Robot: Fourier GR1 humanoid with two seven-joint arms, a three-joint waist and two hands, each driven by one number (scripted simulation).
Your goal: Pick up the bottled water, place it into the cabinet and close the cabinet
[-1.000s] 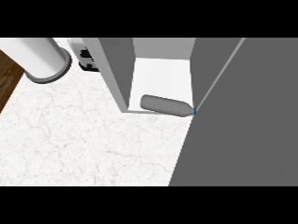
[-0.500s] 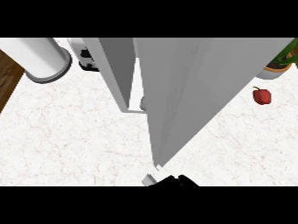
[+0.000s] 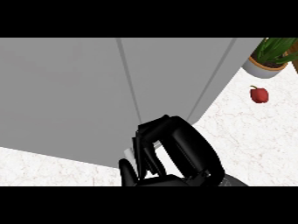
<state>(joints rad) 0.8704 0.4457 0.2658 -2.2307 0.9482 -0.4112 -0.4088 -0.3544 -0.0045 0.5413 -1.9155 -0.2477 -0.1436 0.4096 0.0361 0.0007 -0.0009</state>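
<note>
head view | right hand (image 3: 177, 153) at 6 o'clock, fingers curled, holding nothing, knuckles against cabinet (image 3: 60, 92) door, apparently pushing it shut | bottle unseen, likely inside | pepper (image 3: 259, 94) at 2 o'clock on tabletop (image 3: 267, 144)

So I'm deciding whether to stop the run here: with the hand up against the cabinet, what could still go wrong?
1. The robot hand is curled right by the cabinet door handle; fingers might catch there as it pulls away.
2. The bottled water isn't visible, so whether it stayed inside can't be confirmed.
3. A wide withdrawal could sweep toward the red pepper and potted plant.
</note>
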